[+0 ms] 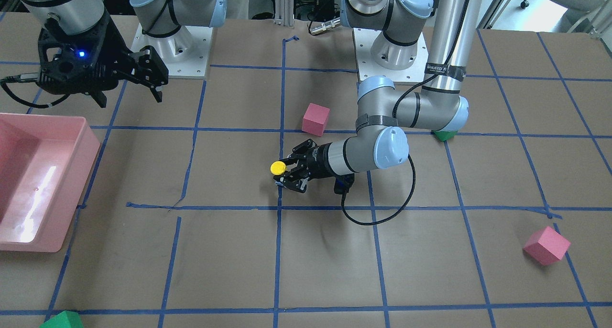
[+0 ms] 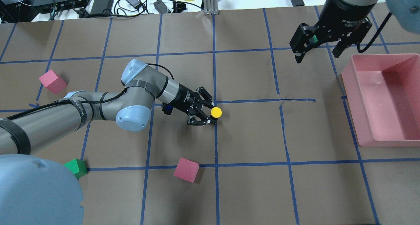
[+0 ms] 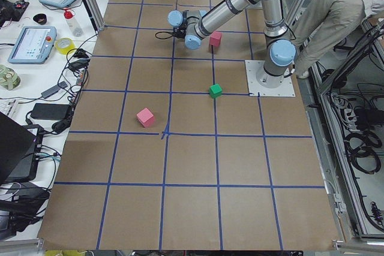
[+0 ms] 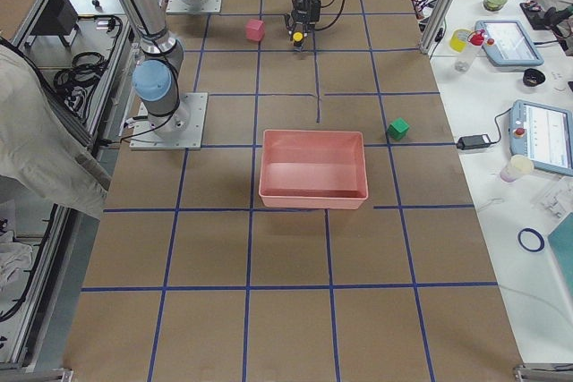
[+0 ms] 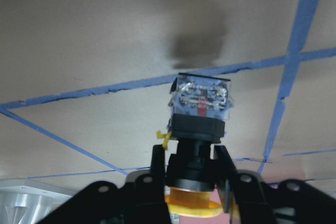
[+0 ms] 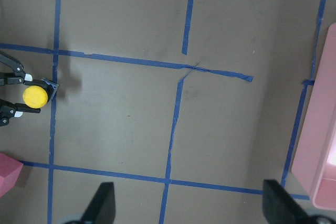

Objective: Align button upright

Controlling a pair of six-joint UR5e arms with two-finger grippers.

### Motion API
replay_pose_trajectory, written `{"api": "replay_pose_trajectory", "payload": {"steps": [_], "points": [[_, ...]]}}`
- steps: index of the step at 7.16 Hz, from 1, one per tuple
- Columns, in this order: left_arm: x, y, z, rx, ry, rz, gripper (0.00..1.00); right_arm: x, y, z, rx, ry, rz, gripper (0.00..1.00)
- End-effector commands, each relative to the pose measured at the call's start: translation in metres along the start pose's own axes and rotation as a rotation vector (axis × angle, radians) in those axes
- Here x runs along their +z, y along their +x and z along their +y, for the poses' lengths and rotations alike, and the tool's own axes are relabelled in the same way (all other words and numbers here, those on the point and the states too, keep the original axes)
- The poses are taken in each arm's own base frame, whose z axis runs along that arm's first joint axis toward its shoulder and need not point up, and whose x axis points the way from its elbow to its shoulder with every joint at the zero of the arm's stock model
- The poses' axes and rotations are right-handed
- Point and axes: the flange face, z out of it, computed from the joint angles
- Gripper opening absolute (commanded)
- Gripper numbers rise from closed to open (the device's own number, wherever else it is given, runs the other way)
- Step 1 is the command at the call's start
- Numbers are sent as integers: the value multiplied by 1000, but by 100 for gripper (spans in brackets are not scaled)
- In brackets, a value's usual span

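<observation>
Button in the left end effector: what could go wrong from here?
1. The fingers pinch only the narrow black neck of the button, so it could pivot or slip in the left end effector.
2. Its shadow on the table suggests it hangs above the surface. Released from here, it might topple off its small base block.

Blurred white print on right hand (image 2: 316,57) and left arm's strap (image 2: 79,109), nothing legible

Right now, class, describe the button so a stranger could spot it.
Follow the left arm to the table's middle, where the left gripper clamps the button. Unlike the nearest pink cube, it is tiny with a round yellow cap.
</observation>
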Motion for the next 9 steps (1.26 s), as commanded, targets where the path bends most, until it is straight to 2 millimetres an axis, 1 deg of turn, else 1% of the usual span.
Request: {"api": "replay_pose_trajectory", "payload": {"steps": [1, 2, 3, 4, 5, 6, 8, 9], "points": [[-12, 4, 8, 8, 5, 23, 100, 0, 0, 0, 0, 2, -12, 100], [-29, 9, 8, 18, 16, 56, 100, 1, -1, 0, 0, 1, -14, 100], [-49, 16, 12, 39, 79, 82, 100, 0, -1, 0, 0, 1, -14, 100], [-79, 29, 20, 88, 241, 107, 100, 0, -1, 0, 0, 1, -14, 100], [-103, 40, 33, 175, 290, 105, 100, 0, -1, 0, 0, 1, -14, 100], [-131, 41, 31, 301, 498, 19, 100, 0, 0, 0, 0, 1, -13, 100], [-179, 35, 32, 492, 647, -156, 100, 0, 0, 0, 0, 1, -13, 100], [-190, 33, 35, 611, 692, -210, 100, 1, 0, 0, 0, -1, -13, 100]]}}
